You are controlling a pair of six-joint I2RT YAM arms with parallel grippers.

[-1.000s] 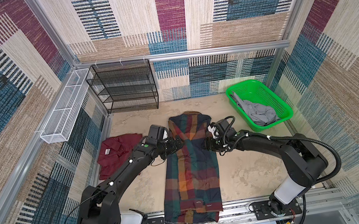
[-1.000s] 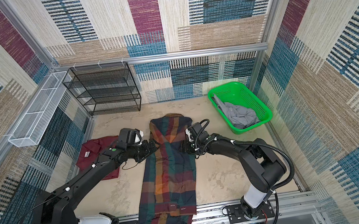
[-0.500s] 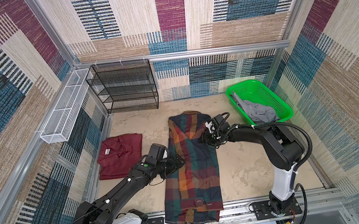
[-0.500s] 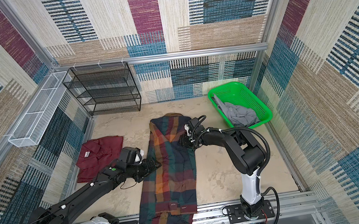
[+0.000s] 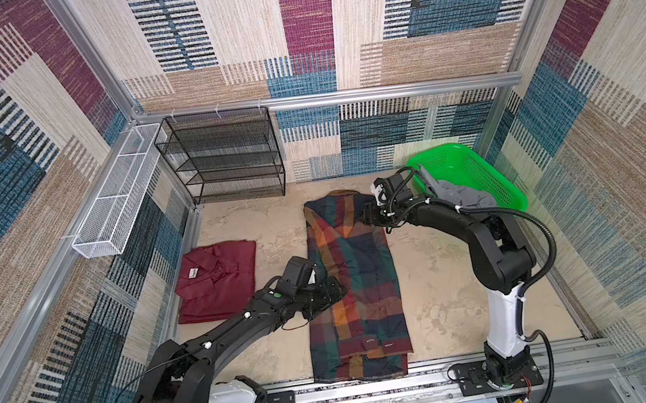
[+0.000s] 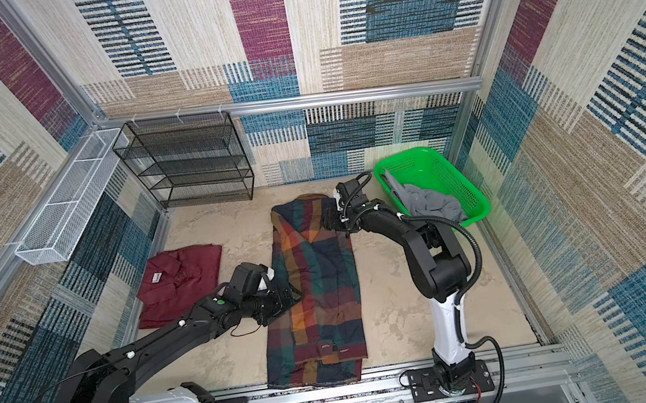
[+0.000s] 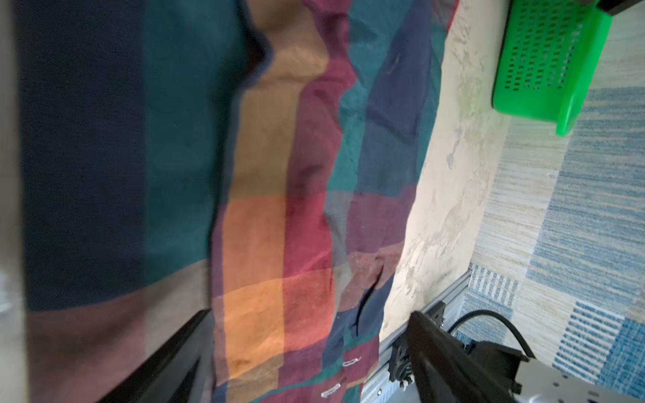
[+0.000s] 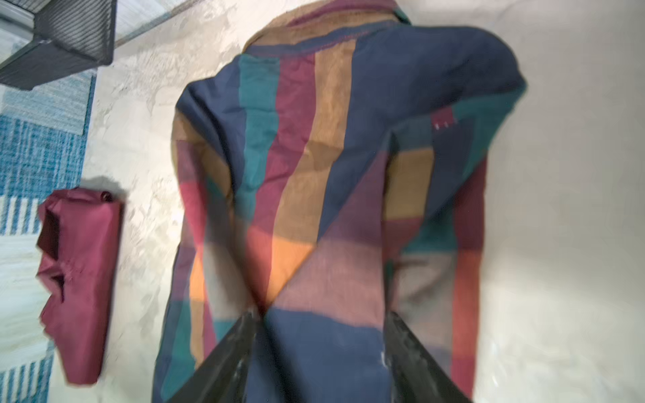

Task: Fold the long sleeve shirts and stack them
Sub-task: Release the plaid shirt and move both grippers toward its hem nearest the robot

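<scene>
**Arms parted along the plaid shirt**

Over the last second the left arm (image 5: 225,340) had drawn back toward the near rail. Its jaws had slid down the left edge of the plaid shirt (image 5: 351,274) (image 6: 318,278) from the chest to below the middle. Meanwhile the right arm (image 5: 486,249) had swung its jaws up toward the collar end.

The plaid shirt lay lengthwise down the middle of the desk (image 5: 440,280), folded into a narrow strip. Its collar pointed at the back wall and its hem reached the near rail.

The left jaws stood wide apart at the shirt's left edge. In the left wrist view the cloth lay flat beneath them, ungripped. The right jaws were also apart, at the right edge near the shoulder. The right wrist view showed navy cloth between them, but whether they touched it could not be told.

The maroon shirt (image 5: 217,278) (image 6: 180,278) lay folded on the desk, left of the plaid shirt and clear of it. The grey shirt (image 5: 459,196) (image 6: 426,200) sat crumpled in the basket (image 5: 472,167) at the back right.
</scene>
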